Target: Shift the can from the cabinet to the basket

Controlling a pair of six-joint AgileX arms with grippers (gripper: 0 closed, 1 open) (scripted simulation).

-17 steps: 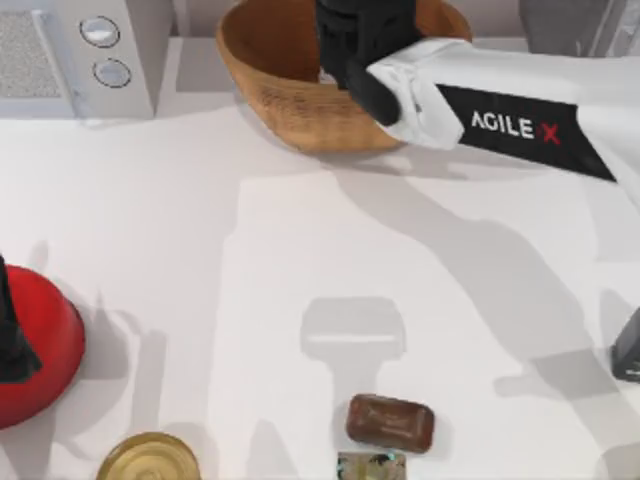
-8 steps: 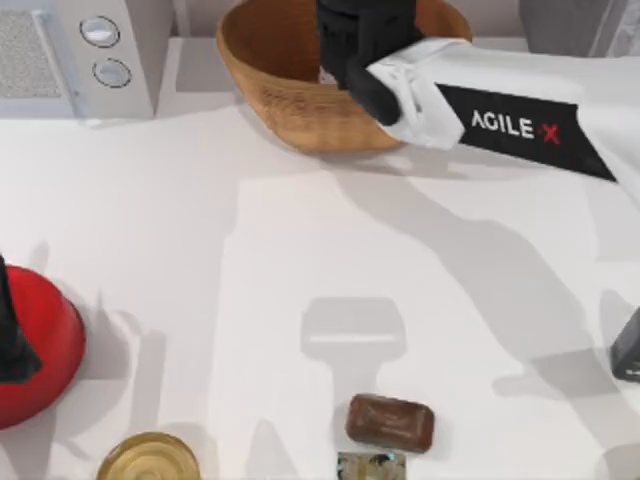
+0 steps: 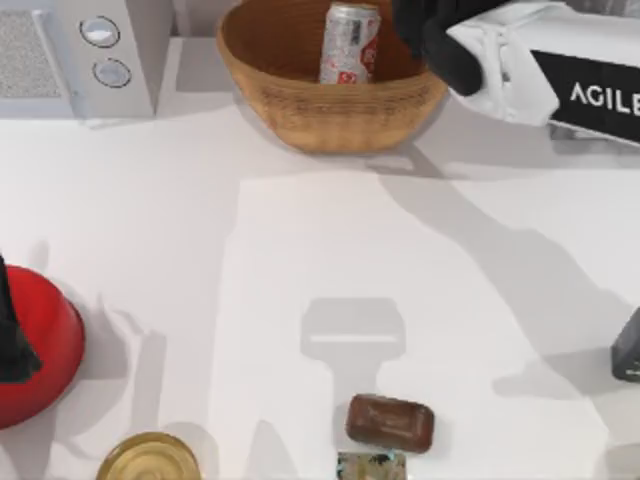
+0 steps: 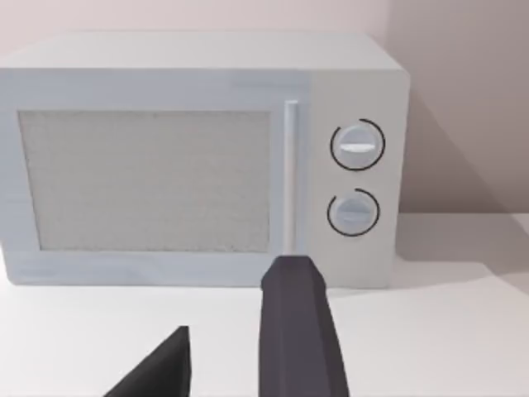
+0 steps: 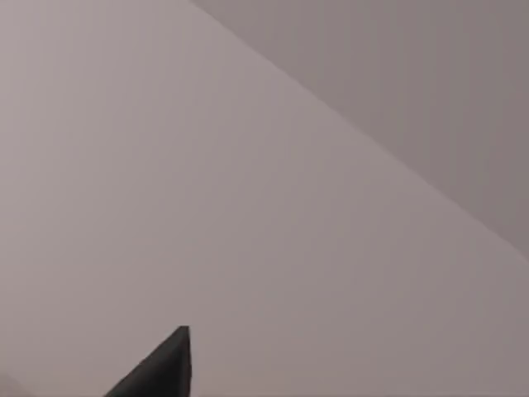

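The silver-white can (image 3: 350, 42) with red markings stands upright inside the tan wicker basket (image 3: 300, 105) at the back middle of the table. Nothing holds it. My right gripper (image 3: 432, 35) hovers just right of the can, above the basket's right rim, and is open with nothing in it. One dark fingertip (image 5: 169, 360) shows against a bare wall in the right wrist view. The cabinet is hidden behind my right arm. My left gripper (image 4: 235, 318) is parked at the table's left edge (image 3: 10, 335), open and facing the microwave.
A white microwave (image 3: 80, 55) (image 4: 198, 157) stands at the back left. A red dome-shaped object (image 3: 50, 345) lies under the left arm. Along the front edge lie a gold-topped round container (image 3: 150, 460), a brown block (image 3: 390, 422) and a small patterned item (image 3: 371, 466).
My right gripper has let go of the can and pulled away to the right. The can, covered by the gripper before, now stands free in the basket. The left arm has not moved.
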